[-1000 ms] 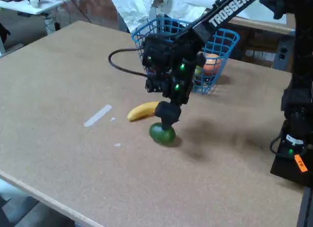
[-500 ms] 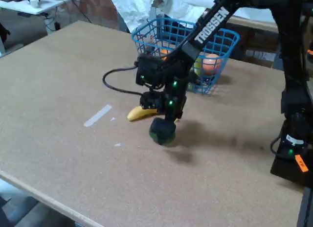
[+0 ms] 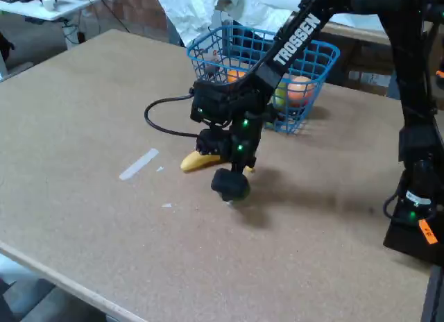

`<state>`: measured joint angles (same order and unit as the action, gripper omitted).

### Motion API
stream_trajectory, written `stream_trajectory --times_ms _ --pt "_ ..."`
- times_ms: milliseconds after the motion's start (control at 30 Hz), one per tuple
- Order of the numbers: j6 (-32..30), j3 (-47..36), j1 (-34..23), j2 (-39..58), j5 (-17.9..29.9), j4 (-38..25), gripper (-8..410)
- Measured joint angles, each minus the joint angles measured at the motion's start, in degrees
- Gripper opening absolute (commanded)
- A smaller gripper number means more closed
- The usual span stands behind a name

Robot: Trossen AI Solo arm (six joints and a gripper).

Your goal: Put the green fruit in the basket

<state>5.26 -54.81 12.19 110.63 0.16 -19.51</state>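
The green fruit [image 3: 238, 191] lies on the tan tabletop just in front of the banana, and only a dark green sliver of it shows between the black fingers. My gripper [image 3: 230, 185] points straight down over it, its fingers just starting to close around the fruit. The blue wire-mesh basket [image 3: 320, 58] stands behind and to the right of the gripper, at the table's far edge, with an orange-pink fruit [image 3: 300, 90] and other fruit inside.
A yellow banana [image 3: 196, 160] lies just left of the gripper. A strip of white tape [image 3: 139, 164] sits further left. A black cable [image 3: 158, 124] loops from the wrist. The arm's base [image 3: 416, 204] stands at the right edge. Crumpled white sheeting lies behind the basket.
The gripper came down from above the green fruit onto it, and its fingers now cover the fruit. The arm's upper links swung lower. The banana and basket have not moved.
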Motion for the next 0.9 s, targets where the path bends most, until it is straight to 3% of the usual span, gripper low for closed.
stream_trajectory --times_ms 200,333,900 --pt "-0.96 0.0 0.07 0.0 0.07 0.07 105" --pt "-1.97 0.0 0.07 0.0 0.09 0.24 58" --pt "-5.05 0.0 1.01 -4.79 -2.86 0.09 51"
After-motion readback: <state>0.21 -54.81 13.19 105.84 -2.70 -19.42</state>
